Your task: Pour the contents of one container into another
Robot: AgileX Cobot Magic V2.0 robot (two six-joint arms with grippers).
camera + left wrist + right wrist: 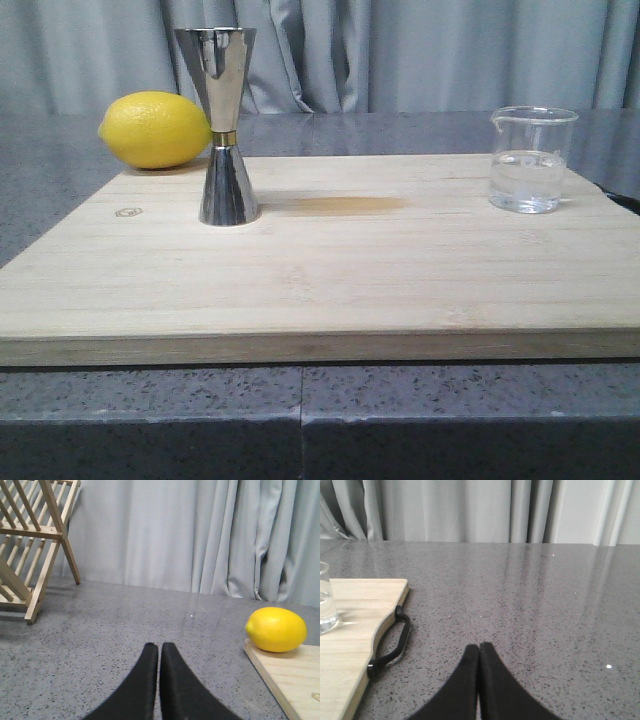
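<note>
Pressing together tip to tip, the black fingers of the left gripper [159, 647] are closed on nothing, poised over bare speckled grey countertop [125, 625]. Ahead of those jaws and off to one side in the left wrist view lies a yellow lemon [276, 629], resting against the corner of the pale wooden cutting board [295, 677]. Further out on the other side stands a wooden dish rack [30, 545], and a grey curtain [200, 535] hangs behind everything.

The right gripper [479, 649] is likewise closed and empty, its two dark fingers meeting with no gap above the same grey stone. Off to the side of these jaws in the right wrist view the board's edge appears with a black handle [390, 645] fixed to it, and at the frame's margin a sliver of the glass beaker [326, 602] shows, standing on the wood well apart from the fingers.

Neither gripper shows in the front view. There the beaker stands upright near the board's far right corner, partly filled with clear liquid, its pour lip toward the left. The steel jigger [222, 125] stands upright on the left part of the board, a thin gold band at its narrow waist, well apart from the beaker. The lemon sits just behind and left of the jigger.
</note>
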